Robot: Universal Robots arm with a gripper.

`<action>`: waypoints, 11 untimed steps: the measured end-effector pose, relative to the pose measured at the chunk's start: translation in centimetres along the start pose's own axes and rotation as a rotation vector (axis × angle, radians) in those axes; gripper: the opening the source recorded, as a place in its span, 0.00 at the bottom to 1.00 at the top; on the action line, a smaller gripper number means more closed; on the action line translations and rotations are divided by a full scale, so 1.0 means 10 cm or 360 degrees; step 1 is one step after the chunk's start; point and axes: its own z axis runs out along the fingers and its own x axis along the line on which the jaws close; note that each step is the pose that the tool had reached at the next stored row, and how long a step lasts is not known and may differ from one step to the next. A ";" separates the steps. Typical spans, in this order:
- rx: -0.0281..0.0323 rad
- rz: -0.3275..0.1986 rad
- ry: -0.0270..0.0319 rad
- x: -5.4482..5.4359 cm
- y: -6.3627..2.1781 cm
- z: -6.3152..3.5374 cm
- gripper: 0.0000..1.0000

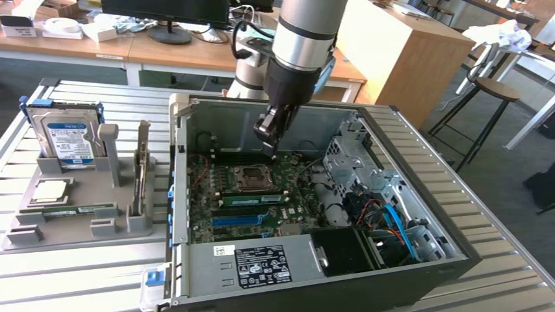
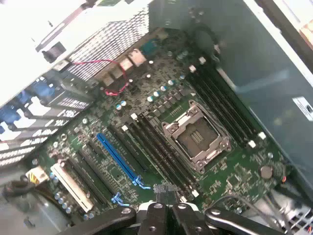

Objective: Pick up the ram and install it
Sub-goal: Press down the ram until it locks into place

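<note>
- The power supply, with its white label, sits at the near edge of the open computer case in the exterior view.
- Behind it lies the green motherboard, carrying a long blue slot and an open processor socket.
- The ram, a thin green stick with a pale label, stands seated in a slot between the blue slot and the socket.
- The end effector hangs above the socket, its fingers pressed together and pinching nothing, clear of the ram; in the wrist view its black fingertips meet over the board.
- Toward the exterior view's left, on the slatted metal surface, a grey holder carries a second green stick, a processor, an upright card and a hard drive.
- Farthest back stand wooden desks and a stool.
</note>
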 end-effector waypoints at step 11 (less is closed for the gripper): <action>0.00004 0.0016 -0.00006 0.00 0.000 0.000 0.10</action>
